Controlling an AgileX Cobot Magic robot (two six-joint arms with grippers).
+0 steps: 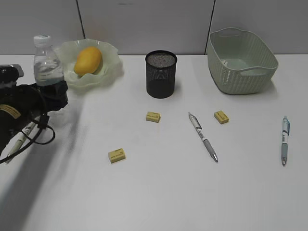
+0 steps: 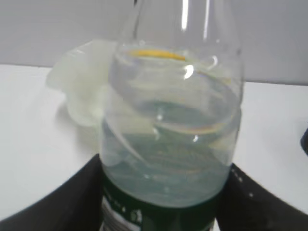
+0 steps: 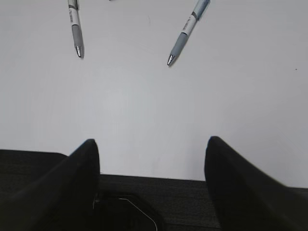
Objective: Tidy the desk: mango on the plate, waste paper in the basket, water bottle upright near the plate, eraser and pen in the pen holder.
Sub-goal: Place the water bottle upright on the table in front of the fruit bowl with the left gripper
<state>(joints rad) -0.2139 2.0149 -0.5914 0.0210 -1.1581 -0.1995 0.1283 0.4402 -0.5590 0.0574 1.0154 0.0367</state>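
Observation:
The water bottle (image 1: 46,63) is held upright in the air just left of the plate (image 1: 109,66), and my left gripper (image 1: 52,95) is shut on its lower part. In the left wrist view its black fingers (image 2: 72,202) press both sides of the bottle (image 2: 173,134) at the dark green label. The yellow mango (image 1: 88,60) lies in the plate. The black mesh pen holder (image 1: 161,74) stands mid-desk and the green basket (image 1: 242,72) at the back right. Three yellow erasers (image 1: 153,116) and three pens (image 1: 203,136) lie loose. My right gripper (image 3: 151,149) is open and empty. The waste paper is out of view.
The other erasers (image 1: 221,117) (image 1: 117,155) lie right of and in front of the first. A blue pen (image 1: 285,147) lies far right. Another pen (image 1: 19,139) lies under the left arm and its cables. Two pen tips (image 3: 75,29) (image 3: 187,31) show ahead of the right gripper.

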